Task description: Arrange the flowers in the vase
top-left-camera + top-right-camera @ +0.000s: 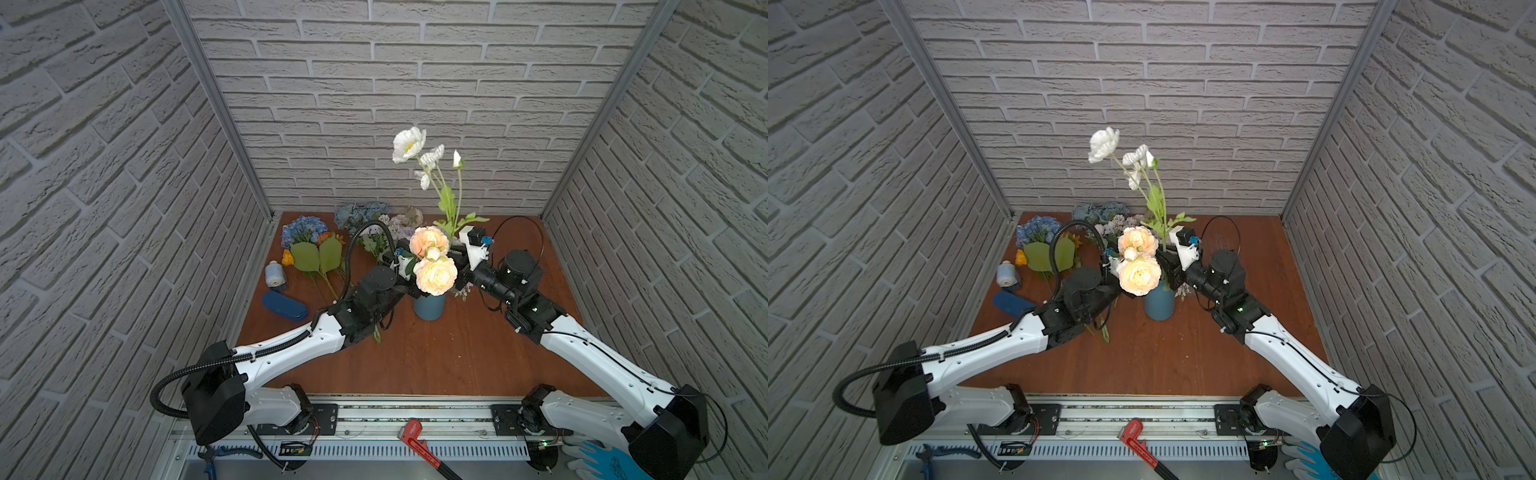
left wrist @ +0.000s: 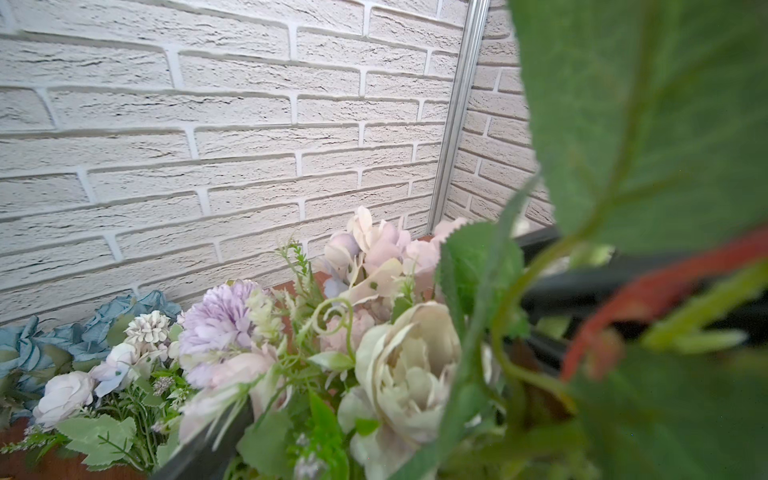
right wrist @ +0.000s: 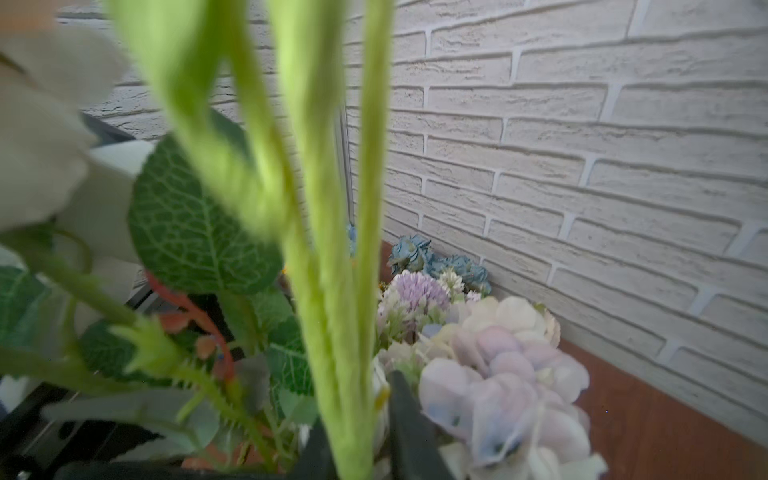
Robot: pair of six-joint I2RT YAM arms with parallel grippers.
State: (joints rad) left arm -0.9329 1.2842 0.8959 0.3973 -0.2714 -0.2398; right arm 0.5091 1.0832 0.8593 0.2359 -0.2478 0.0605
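A blue vase (image 1: 430, 306) (image 1: 1159, 305) stands mid-table with cream-peach roses (image 1: 435, 272) in it. Tall white flowers (image 1: 409, 143) rise behind it on thin green stems (image 3: 332, 291). My right gripper (image 1: 456, 254) (image 3: 357, 419) has its jaws slightly parted on either side of those stems, and a thin gap shows beside one black finger (image 3: 409, 419). My left gripper (image 1: 401, 266) is open just left of the roses, mostly hidden by them; one dark finger (image 2: 203, 451) shows. More flowers lie at the back: blue hydrangea (image 1: 303, 228), dusty-blue roses (image 1: 361, 214), a lilac-white cluster (image 2: 220, 320).
A pale blue spool (image 1: 275, 274) and a dark blue case (image 1: 284, 305) lie at the table's left. An orange bloom (image 1: 287, 257) with big green leaves (image 1: 318, 255) lies near them. Brick walls close in three sides. A red wrench (image 1: 419, 440) lies on the front rail.
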